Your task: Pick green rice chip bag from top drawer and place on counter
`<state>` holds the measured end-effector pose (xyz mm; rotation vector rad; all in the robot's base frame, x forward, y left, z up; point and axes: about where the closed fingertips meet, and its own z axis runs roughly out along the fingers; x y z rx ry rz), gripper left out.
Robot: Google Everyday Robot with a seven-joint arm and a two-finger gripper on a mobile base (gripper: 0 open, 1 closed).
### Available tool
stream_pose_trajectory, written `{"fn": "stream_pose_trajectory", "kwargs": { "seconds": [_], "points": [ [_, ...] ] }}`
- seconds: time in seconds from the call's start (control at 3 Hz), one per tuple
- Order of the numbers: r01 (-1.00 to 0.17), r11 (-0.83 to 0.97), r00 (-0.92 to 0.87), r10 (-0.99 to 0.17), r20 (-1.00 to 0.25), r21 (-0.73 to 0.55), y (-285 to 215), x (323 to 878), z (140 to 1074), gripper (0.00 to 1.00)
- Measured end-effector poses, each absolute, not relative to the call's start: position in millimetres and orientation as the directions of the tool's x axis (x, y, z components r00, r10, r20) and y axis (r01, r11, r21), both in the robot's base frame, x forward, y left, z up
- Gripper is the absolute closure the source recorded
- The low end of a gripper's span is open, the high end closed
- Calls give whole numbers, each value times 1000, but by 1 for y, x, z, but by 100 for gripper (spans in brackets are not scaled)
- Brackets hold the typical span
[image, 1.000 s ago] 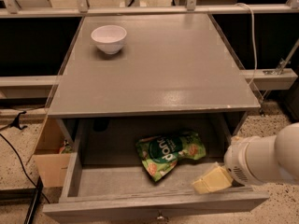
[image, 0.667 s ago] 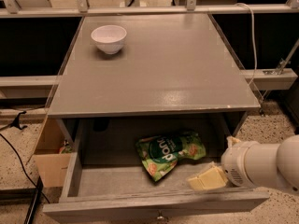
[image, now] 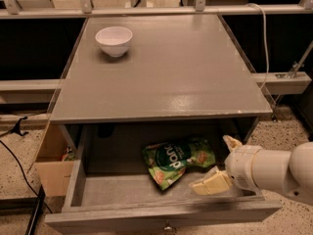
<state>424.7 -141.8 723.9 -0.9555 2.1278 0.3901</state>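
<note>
The green rice chip bag lies crumpled on the floor of the open top drawer, right of its middle. My gripper reaches into the drawer from the right, just right of the bag. It is open and empty. One cream finger is low by the bag's right end and the other is higher, near the drawer's right wall. The grey counter lies above the drawer. The drawer's front panel runs along the bottom edge.
A white bowl stands on the counter's back left. A tan cardboard box sits on the floor left of the drawer, with black cables beside it. A white cable hangs off the counter's right side.
My gripper and arm have moved left inside the drawer, closer to the bag's right end. The bag and bowl have not moved.
</note>
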Motion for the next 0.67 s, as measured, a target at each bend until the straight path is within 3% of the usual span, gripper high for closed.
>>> {"fn": "stream_pose_trajectory", "kwargs": {
  "seconds": [0.33, 0.67],
  "points": [
    [-817, 568, -318, -587, -744, -99, -133, 431, 720, 0],
    [-865, 455, -214, -716, -665, -212, -129, 436, 709, 0]
  ]
}}
